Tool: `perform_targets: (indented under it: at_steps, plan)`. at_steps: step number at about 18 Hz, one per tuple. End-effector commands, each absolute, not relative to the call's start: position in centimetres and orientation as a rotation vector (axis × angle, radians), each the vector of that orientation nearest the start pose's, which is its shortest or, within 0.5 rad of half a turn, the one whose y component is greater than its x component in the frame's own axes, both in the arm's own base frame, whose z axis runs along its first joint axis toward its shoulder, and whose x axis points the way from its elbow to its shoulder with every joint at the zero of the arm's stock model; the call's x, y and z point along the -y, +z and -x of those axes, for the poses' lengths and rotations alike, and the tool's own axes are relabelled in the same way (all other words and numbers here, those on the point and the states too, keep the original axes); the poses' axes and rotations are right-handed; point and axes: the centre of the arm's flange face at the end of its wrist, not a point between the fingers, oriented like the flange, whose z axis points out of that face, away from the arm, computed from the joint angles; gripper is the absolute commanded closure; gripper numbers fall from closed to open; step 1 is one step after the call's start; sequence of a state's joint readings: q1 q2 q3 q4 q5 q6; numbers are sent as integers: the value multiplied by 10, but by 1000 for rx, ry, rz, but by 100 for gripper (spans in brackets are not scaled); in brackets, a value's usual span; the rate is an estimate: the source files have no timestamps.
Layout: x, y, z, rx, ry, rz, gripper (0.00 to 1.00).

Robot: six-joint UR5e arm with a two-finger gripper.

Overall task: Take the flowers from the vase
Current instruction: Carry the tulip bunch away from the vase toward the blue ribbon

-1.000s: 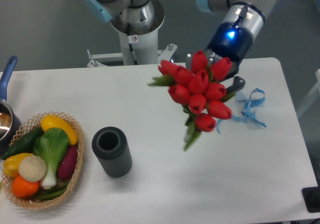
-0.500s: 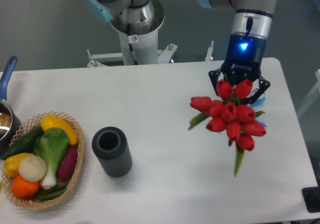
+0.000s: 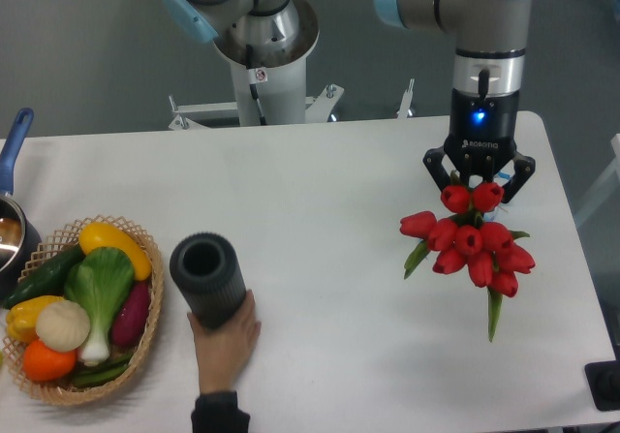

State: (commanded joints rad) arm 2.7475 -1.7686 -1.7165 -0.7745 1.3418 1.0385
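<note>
Red flowers [image 3: 472, 244] heads-up, stems downward.

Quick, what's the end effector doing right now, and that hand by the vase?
End effector: closed on the flowers.
Human hand: gripping the vase at its base.

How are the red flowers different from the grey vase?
The flowers are bright red with green stems; the vase is dark grey and ribbed. The flowers hang at the pincer on the table's right side; the vase stands on the left, a person's hand touching it. The flowers are out of the vase, whose mouth is empty.
</note>
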Motion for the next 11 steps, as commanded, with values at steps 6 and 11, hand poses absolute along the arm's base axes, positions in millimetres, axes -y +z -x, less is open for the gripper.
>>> perform_targets:
  at_steps: [6, 11]
  plan:
    - [-392, 373, 458, 73, 358, 2915, 88]
    - [-403, 359, 455, 51, 356, 2974, 88]
